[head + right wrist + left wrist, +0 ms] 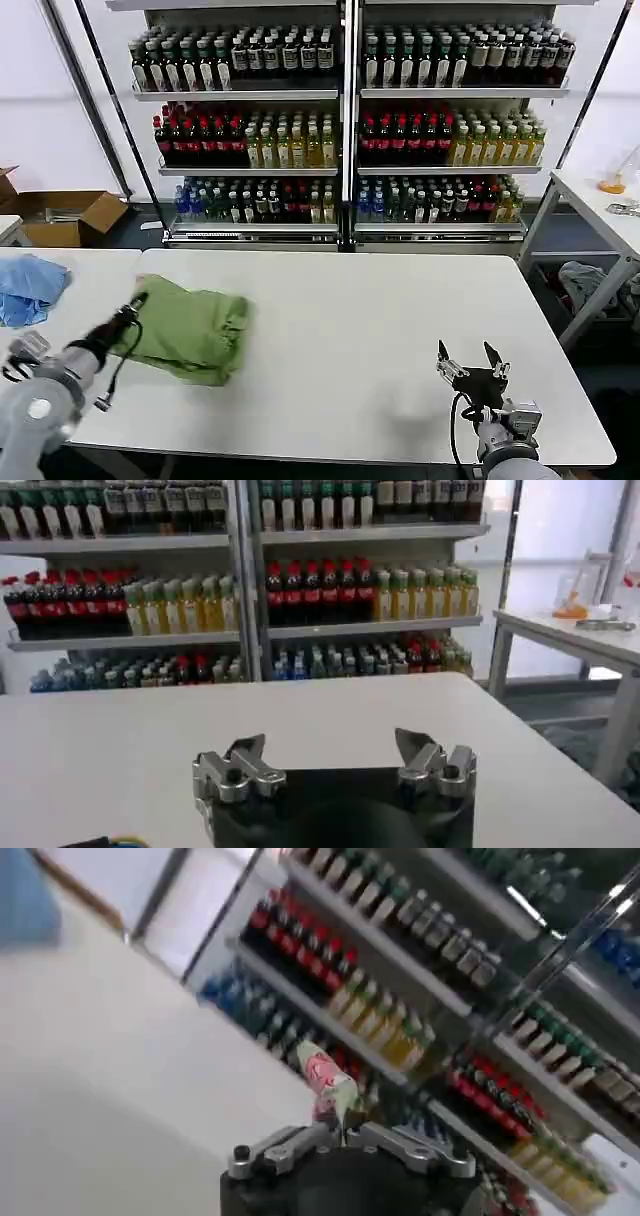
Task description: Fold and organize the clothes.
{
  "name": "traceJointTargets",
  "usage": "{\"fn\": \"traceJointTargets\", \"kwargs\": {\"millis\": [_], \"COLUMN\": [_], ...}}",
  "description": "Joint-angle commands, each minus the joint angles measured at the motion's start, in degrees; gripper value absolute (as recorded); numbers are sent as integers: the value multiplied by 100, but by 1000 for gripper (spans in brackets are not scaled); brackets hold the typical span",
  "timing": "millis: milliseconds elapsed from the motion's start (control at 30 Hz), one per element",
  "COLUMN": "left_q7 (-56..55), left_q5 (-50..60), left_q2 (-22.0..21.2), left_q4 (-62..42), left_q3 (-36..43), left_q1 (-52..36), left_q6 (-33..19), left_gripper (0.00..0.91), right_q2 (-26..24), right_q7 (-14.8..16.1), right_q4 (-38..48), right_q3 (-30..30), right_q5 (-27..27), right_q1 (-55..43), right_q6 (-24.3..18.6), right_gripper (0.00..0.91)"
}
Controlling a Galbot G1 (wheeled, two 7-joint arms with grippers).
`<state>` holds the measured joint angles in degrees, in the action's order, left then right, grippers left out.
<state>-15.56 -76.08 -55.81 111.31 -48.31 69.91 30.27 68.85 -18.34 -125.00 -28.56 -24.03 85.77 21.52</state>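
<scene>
- The right tool [468,352] is seen nearest, held over the near right part of the white tabletop [380,330]; its fingers [245,752] are spread wide apart with nothing between them.
- In the right wrist view the right tool [335,750] is shown above bare tabletop [300,715], well apart from the shirt.
- The left tool [136,300] is reached in from the near left and is closed on the left edge of the shirt [195,330].
- In the left wrist view a strip of light green fabric with red-and-white print, the shirt [330,1083], is seen pinched between the closed fingers of the left tool [342,1133].
- The shirt is bunched in a rough folded heap on the left part of the tabletop, with its left edge lifted at the tool.
- A blue cloth [30,285] is laid on a neighbouring table [90,280] at the far left, apart from the shirt.
- Shelves [345,95] stocked with rows of bottles [400,140] are stood behind the tabletop.
- Open cardboard boxes [65,215] are set on the floor at the far left.
</scene>
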Motion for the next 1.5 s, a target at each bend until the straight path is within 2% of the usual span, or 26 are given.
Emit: {"fn": "traceJointTargets", "kwargs": {"millis": [33, 67, 100, 133, 200, 267, 367, 467, 667, 1033, 1067, 1100, 1133, 1300, 1500], "left_q7": [81, 119, 153, 205, 231, 175, 19, -105, -241, -395, -395, -393, -378, -186, -21], "left_q5": [1236, 1640, 2356, 2765, 3874, 4709, 5252, 5347, 4993, 4859, 4859, 4864, 4878, 5123, 4862], "left_q2": [832, 700, 568, 511, 234, -31, -520, -1018, -1277, -2427, -2503, -2597, -2728, -2813, -2321], "left_q4": [1061, 1129, 1109, 1022, 556, 180, -146, -124, -8, -1549, -1657, -1820, -1951, -2040, -1271], "left_q3": [253, 614, 1435, 1823, 2924, 3655, 4322, 4765, 5522, 6039, 6048, 6054, 6086, 6182, 5905], "left_q1": [-86, -100, -100, -96, -172, -333, -633, -1004, -1474, -2539, -2597, -2644, -2770, -2808, -2336], "left_q6": [277, 281, 280, 280, 280, 280, 286, 300, 289, -16, -48, -97, -186, -900, -1395], "left_gripper": [20, 20, 20, 20, 20, 20, 20, 30, 20, 40, 141, 322, 907, 907, 907], "right_q2": [-17, -25, -31, -35, -49, -51, -34, -13, 22, 39, 34, 29, 25, 12, -16], "right_q7": [9, 13, 14, 14, 22, 23, 23, 23, 30, 51, 53, 55, 66, 100, 113], "right_q4": [-22, -28, -31, -35, -48, -58, -81, -98, -67, -53, -51, -49, -38, 38, 202], "right_q3": [-20, -33, -53, -61, -95, -115, -146, -163, -178, -209, -216, -220, -223, -182, 24], "right_q5": [-11, -14, -15, -12, -4, 3, 13, 30, 46, 58, 53, 45, 39, 32, -43], "right_q1": [-15, 1, 13, 20, 42, 49, 66, 83, 62, 34, 27, 23, 6, -73, -327], "right_q6": [-8, -11, -12, -13, -17, -19, -24, -22, -31, -34, -34, -33, -30, -25, -15], "right_gripper": [907, 907, 907, 907, 907, 907, 907, 907, 907, 907, 907, 907, 907, 907, 907]}}
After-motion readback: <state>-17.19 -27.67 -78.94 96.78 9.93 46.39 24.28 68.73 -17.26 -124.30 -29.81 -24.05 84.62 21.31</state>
